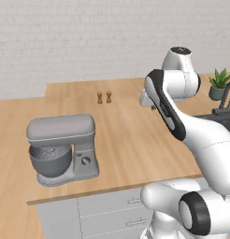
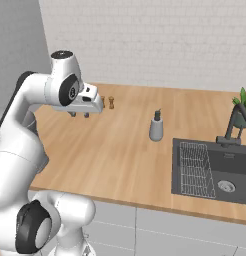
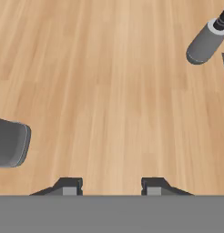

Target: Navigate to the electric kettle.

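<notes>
You are viewing a wooden tabletop (image 1: 131, 140) carrying a grey stand mixer (image 1: 63, 149) at nine o'clock; jaws are standing open, gripping nothing.

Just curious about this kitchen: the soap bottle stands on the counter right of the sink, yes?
Not quite. The soap bottle stands on the counter left of the sink, not right; the right base view shows it.

Stand mixers: you have one (image 1: 63, 149)
Small brown shakers: you see two (image 1: 100, 97) (image 1: 109, 96)
Soap pump bottles: one (image 2: 156, 126)
Potted plants: one (image 1: 219, 84)
Sinks: one (image 2: 195, 170)
Faucets: one (image 2: 234, 125)
</notes>
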